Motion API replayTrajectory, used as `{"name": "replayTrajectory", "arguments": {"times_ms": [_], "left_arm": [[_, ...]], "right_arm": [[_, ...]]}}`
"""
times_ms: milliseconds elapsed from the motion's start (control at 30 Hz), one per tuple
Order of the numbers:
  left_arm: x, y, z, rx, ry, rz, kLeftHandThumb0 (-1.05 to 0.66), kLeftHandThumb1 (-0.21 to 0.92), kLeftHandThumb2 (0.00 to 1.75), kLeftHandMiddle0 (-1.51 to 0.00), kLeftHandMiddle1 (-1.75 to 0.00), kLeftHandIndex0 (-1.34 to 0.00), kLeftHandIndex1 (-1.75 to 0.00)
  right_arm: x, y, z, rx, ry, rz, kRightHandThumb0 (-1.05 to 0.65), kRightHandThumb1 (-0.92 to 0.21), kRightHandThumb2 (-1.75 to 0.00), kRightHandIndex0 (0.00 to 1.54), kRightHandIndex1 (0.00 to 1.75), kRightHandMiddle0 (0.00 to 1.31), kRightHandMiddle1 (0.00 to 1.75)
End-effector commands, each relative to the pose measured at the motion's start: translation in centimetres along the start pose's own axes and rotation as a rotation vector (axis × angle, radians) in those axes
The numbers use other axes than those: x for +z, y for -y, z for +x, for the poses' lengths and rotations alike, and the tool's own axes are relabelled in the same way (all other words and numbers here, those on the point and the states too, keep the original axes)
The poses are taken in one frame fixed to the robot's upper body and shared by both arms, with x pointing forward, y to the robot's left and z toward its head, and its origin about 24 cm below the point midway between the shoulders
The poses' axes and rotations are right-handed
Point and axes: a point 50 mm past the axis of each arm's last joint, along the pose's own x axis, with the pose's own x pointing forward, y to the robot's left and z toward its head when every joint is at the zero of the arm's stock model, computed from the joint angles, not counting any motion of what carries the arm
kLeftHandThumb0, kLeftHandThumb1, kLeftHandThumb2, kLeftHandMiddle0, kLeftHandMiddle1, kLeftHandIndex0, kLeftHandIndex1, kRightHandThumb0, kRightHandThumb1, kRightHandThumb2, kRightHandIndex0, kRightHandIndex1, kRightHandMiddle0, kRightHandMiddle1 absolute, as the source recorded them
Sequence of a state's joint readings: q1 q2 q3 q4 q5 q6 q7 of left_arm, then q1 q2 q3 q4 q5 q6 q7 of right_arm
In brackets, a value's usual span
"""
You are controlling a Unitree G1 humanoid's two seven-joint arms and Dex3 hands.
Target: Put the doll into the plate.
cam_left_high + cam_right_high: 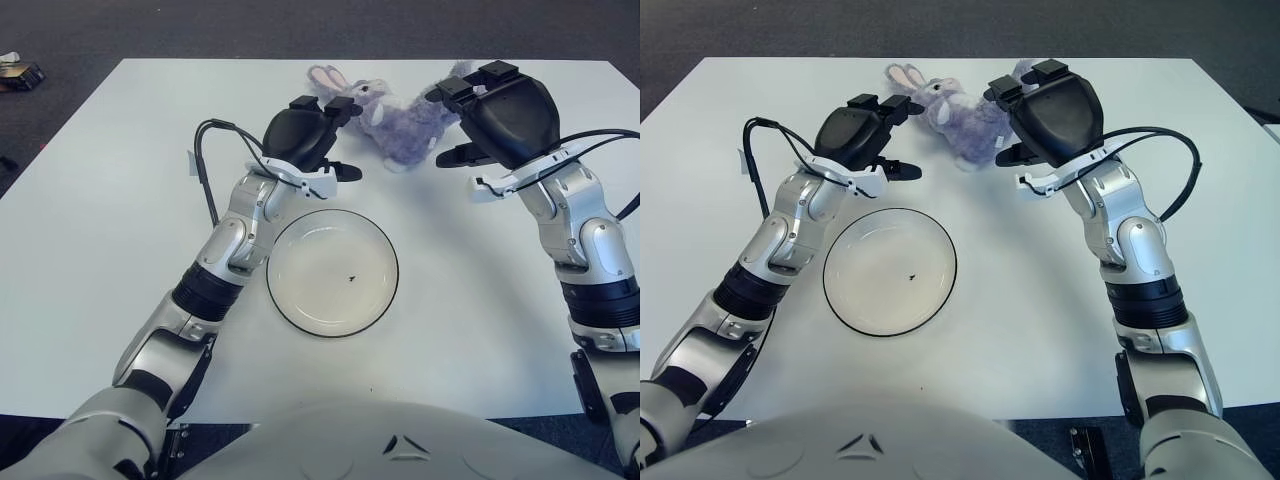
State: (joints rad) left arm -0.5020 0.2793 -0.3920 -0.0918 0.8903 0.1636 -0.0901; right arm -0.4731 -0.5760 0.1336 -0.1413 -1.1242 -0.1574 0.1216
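In the left eye view, a purple stuffed rabbit doll [395, 125] lies on its side near the far edge of the white table [90, 230], its long ears pointing to the robot's left. The left hand [318, 135] sits just beside the doll's head, on its left side, with one dark finger [345, 172] stretched out toward the right above the tabletop; the hand holds nothing and its fingers look released. The right hand [470, 125] hangs at the doll's other end, with one finger [455, 156] reaching out below the doll's body; whether it touches the plush cannot be told. The round plate [290, 310], pale with a dark rim, lies nearer the robot, between the two arms and well apart from the doll. A tiny dark speck [352, 278] sits inside it.

In the right eye view, the doll [960, 120] again lies between the two hands, its ears beside the left hand [880, 128]. The right hand [1025, 115] covers the doll's far end, fingers loose around it without a clear grip. The plate [840, 300] holds only the speck.
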Motion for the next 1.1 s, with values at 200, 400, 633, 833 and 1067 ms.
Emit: {"name": "replayTrajectory", "arguments": {"times_ms": [200, 400, 633, 833, 1067], "left_arm": [[-0.5, -0.1, 0.0, 0.008, -0.032, 0.008, -0.44, 0.92, 0.07, -0.42, -0.93, -0.30, -0.69], [-0.5, -0.1, 0.0, 0.008, -0.035, 0.006, -0.44, 0.92, 0.06, -0.43, -0.92, -0.30, -0.69], [-0.4, -0.1, 0.0, 0.006, -0.037, 0.004, -0.44, 0.92, 0.05, -0.43, -0.92, -0.31, -0.69], [-0.3, 0.0, 0.0, 0.006, -0.040, 0.002, -0.44, 0.92, 0.04, -0.43, -0.91, -0.31, -0.69], [-0.3, 0.2, 0.0, 0.003, -0.042, 0.001, -0.45, 0.92, 0.03, -0.43, -0.91, -0.31, -0.69]], "right_arm": [[-0.2, 0.1, 0.9, 0.141, -0.029, -0.061, -0.54, -0.79, 0.00, 0.27, 0.00, 0.43, 0.18], [-0.4, -0.2, 1.6, 0.196, -0.030, -0.098, -0.57, -0.78, 0.00, 0.10, 0.00, 0.38, 0.07], [-0.4, -0.3, 2.1, 0.248, -0.017, -0.166, -0.63, -0.78, 0.00, 0.01, 0.00, 0.31, 0.01], [-0.3, -0.5, 2.7, 0.276, -0.024, -0.210, -0.67, -0.79, 0.00, 0.00, 0.00, 0.28, 0.00], [-0.3, -0.9, 3.3, 0.272, -0.039, -0.238, -0.70, -0.79, 0.00, 0.00, 0.00, 0.27, 0.00]]}}
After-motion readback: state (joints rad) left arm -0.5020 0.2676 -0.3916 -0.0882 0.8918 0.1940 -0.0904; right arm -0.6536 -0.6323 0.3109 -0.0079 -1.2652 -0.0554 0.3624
